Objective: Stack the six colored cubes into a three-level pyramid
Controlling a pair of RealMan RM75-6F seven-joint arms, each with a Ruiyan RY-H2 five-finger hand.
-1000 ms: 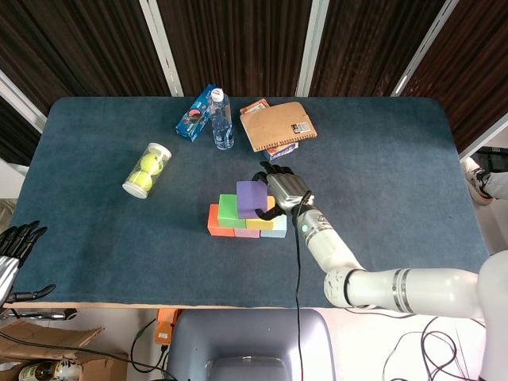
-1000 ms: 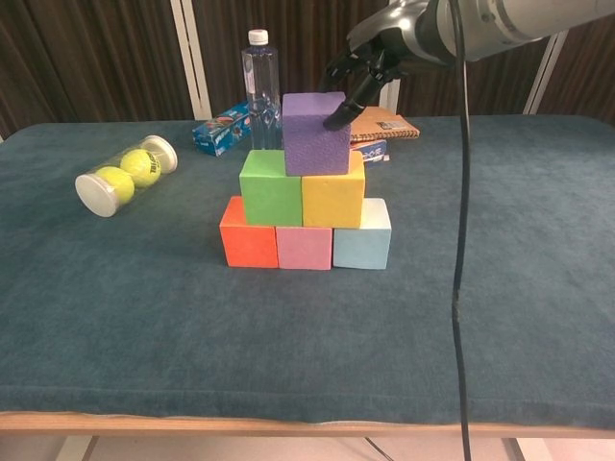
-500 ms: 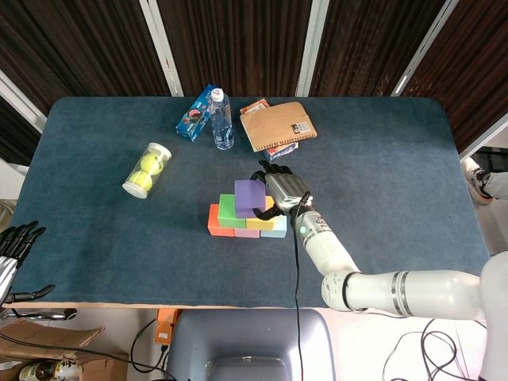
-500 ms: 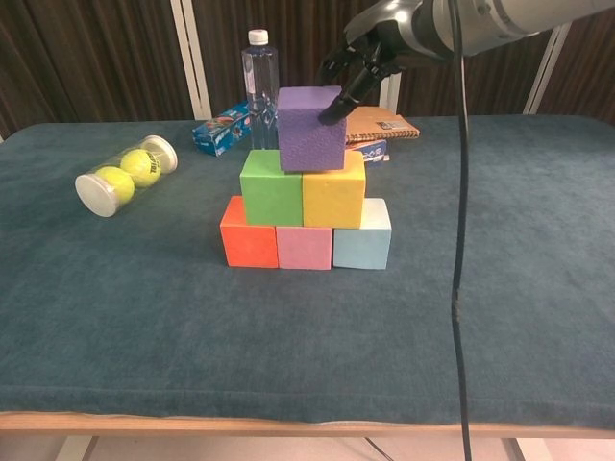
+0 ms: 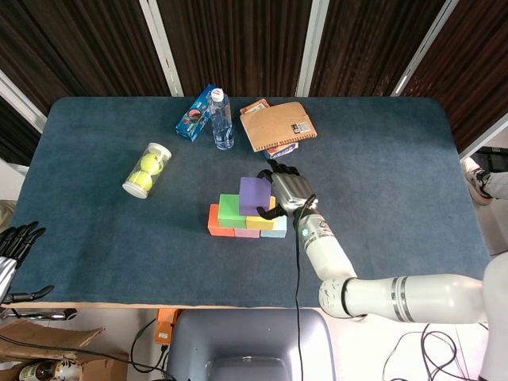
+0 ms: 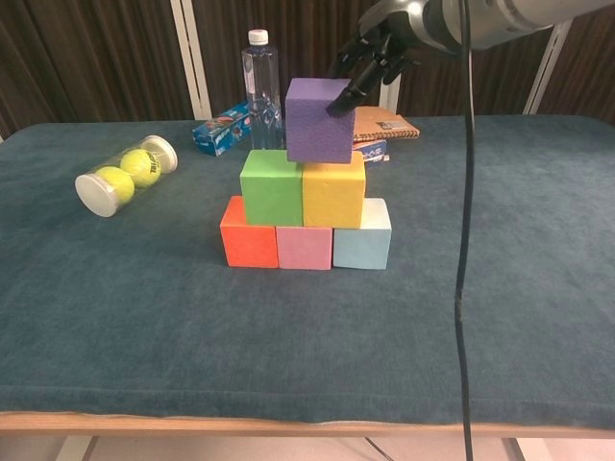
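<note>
The purple cube is at the top of the pile, over the seam between the green cube and the yellow cube; whether it touches them I cannot tell. Below stand the orange cube, the pink cube and the light blue cube in a row. My right hand grips the purple cube from its right and far side, a fingertip on its upper corner. My left hand hangs empty off the table's near left edge, fingers apart.
A water bottle stands just behind the pile, with a blue box to its left and a brown notebook to its right. A clear tube of tennis balls lies at the left.
The purple cube has risen a little and shifted slightly right in my right hand's grip, squaring up over the green and yellow cubes. The left hand has not moved.
</note>
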